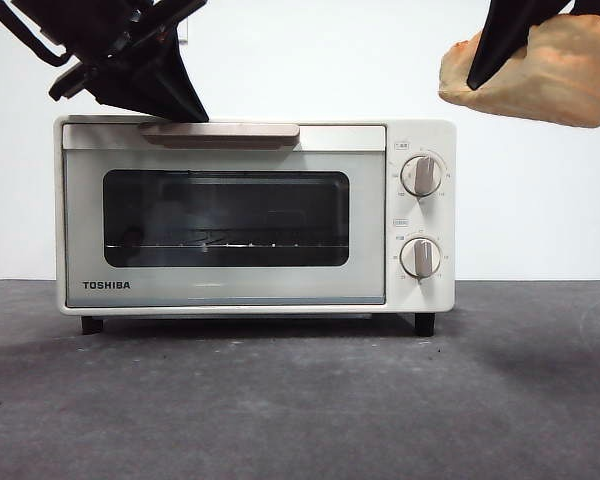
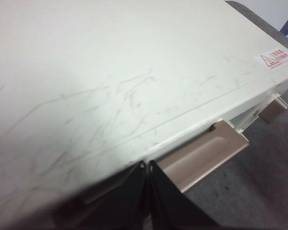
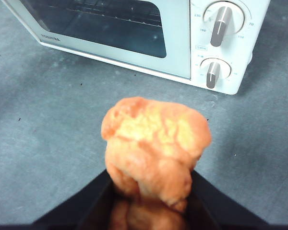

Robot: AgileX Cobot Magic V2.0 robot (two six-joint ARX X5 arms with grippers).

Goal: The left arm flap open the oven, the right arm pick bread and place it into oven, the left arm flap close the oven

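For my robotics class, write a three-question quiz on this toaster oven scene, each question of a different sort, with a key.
1. True or false: the dark glass door of the cream-white TOSHIBA toaster oven hangs open.
2. Multiple choice: the right gripper holds the lumpy golden-orange bread loaf A) on the oven's wire rack, B) in the air above the oven's knob side, C) flat on the grey table.
3. Fill in: the left gripper, jaws shut, sits at the oven's beige bar ____.

Key: 1 false; 2 B; 3 handle.
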